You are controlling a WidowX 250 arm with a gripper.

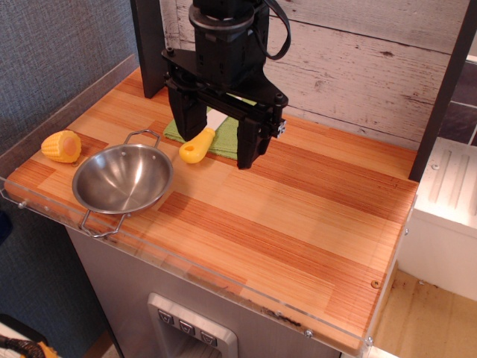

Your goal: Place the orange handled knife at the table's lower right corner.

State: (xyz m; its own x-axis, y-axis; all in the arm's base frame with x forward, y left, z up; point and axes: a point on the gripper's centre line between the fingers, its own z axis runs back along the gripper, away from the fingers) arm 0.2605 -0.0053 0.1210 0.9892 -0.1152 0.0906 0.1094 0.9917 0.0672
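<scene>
The orange handled knife (198, 145) lies on a green cloth (226, 142) at the back middle of the table (298, 216). Its yellow-orange handle with the hole points toward the front left, and its cream-white blade points back under the gripper body. My gripper (215, 151) is held high over the knife, open. Its two black fingers (249, 142) stand wide apart, one on each side of the knife, and neither visibly touches it. The table's lower right corner (365, 328) is bare wood.
A steel bowl with two wire handles (123, 179) sits at the front left. A yellow corn cob piece (62, 146) lies left of it. A clear acrylic rim (223, 280) edges the front. A dark post (445, 89) stands at the back right.
</scene>
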